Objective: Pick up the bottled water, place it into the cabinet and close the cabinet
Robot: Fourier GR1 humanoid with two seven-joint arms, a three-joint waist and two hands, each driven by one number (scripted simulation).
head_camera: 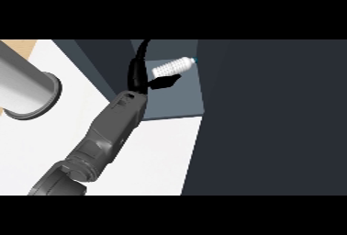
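The bottled water [173, 66], white with a blue cap, lies tilted inside the cabinet on its grey shelf [177, 102], cap pointing up and right. My left hand [138, 73] reaches into the cabinet just left of the bottle's base. Its black fingers [142, 49] stretch upward past the bottle without wrapping it, and the thumb [164, 82] sticks out underneath. The whole bottle shows, so the hand is open beside it. My right hand does not show.
The open cabinet door [271, 119], a broad dark panel, fills the right side next to my forearm [112, 131]. A thick light grey cylinder [27, 87] with a flanged end lies at the left edge over the white counter [159, 156].
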